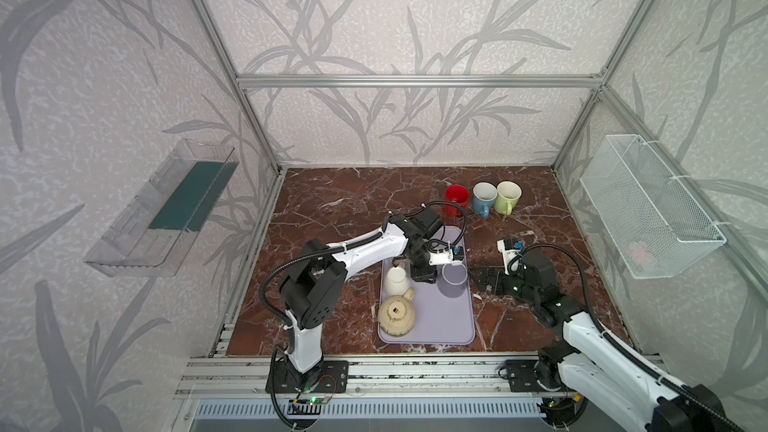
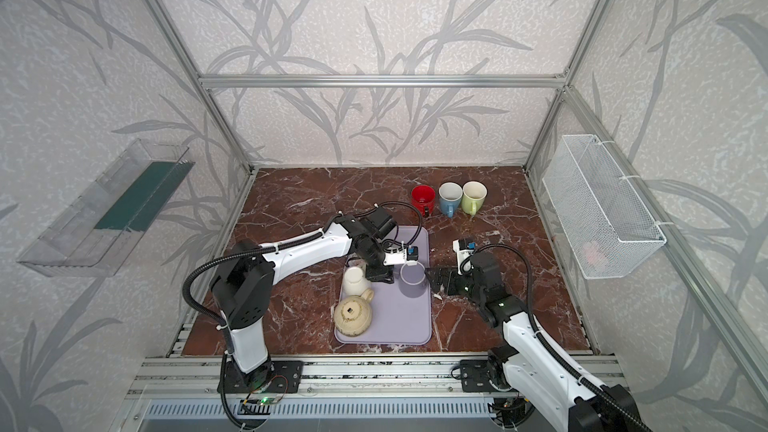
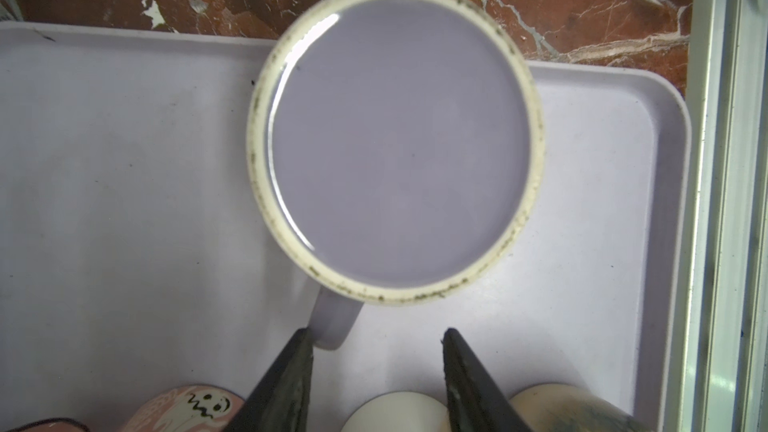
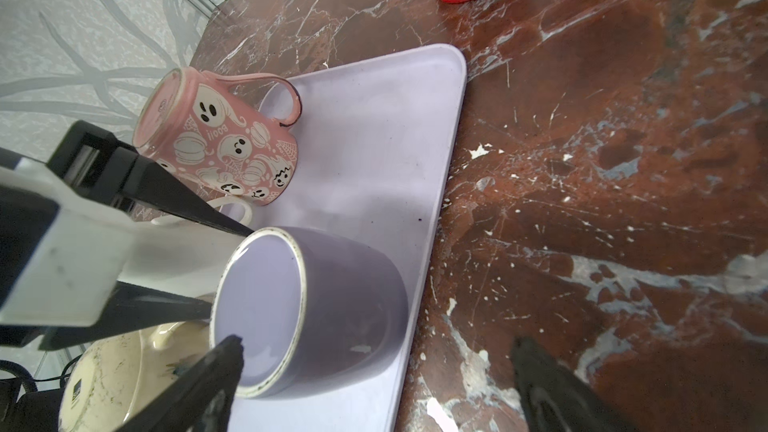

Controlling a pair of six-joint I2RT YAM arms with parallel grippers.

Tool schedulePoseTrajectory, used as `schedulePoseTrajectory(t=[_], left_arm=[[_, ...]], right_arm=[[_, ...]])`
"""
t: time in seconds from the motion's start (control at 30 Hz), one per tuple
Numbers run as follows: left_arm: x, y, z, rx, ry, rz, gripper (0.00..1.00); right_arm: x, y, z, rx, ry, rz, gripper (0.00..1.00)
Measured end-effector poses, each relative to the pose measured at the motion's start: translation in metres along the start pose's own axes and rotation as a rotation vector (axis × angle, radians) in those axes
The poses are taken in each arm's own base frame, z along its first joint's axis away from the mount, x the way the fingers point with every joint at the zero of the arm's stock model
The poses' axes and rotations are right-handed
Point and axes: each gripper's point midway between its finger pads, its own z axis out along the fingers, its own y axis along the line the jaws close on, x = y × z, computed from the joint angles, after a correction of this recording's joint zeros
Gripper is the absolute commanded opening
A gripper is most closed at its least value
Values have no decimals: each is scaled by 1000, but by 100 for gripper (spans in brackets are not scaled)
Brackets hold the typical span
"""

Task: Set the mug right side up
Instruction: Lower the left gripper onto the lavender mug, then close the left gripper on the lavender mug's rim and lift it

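Note:
A lavender mug (image 1: 454,282) (image 2: 412,280) stands upside down at the right edge of the lavender tray (image 1: 436,326) (image 2: 399,326). Its cream foot ring and flat base (image 3: 399,147) face up. My left gripper (image 3: 378,334) (image 1: 424,274) hangs over the tray beside the mug, open. The mug's handle (image 3: 334,322) lies between the jaws, against one fingertip (image 3: 305,336). My right gripper (image 4: 378,347) (image 1: 482,276) is low at the tray's right edge, open wide, and the mug's wall (image 4: 349,297) is just ahead of it.
On the tray are also an upside-down pink ghost mug (image 4: 216,139), a white mug (image 1: 397,280) and a cream mug (image 1: 397,315). Red (image 1: 456,199), blue (image 1: 484,197) and green (image 1: 508,196) mugs stand upright at the back. A wire basket (image 1: 648,205) hangs on the right wall.

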Motion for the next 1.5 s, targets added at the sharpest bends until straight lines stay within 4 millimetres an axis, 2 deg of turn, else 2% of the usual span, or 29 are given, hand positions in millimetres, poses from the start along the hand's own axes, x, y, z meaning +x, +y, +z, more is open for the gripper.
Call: schedulePoseTrajectory(t=[0.2, 0.53, 0.87, 1.1, 1.5], left_arm=[[-7, 6, 6, 5, -15, 23, 48], [-6, 9, 21, 39, 3, 37, 42], [-7, 8, 23, 49, -1, 41, 38], [-7, 9, 23, 46, 0, 40, 37], [-2, 15, 28, 22, 29, 17, 13]], right_arm=[[1, -2, 3, 5, 7, 3, 99], [1, -5, -1, 12, -25, -5, 99], [12, -13, 8, 37, 26, 14, 99], [12, -13, 8, 38, 26, 14, 99], [12, -13, 8, 38, 26, 14, 99]])
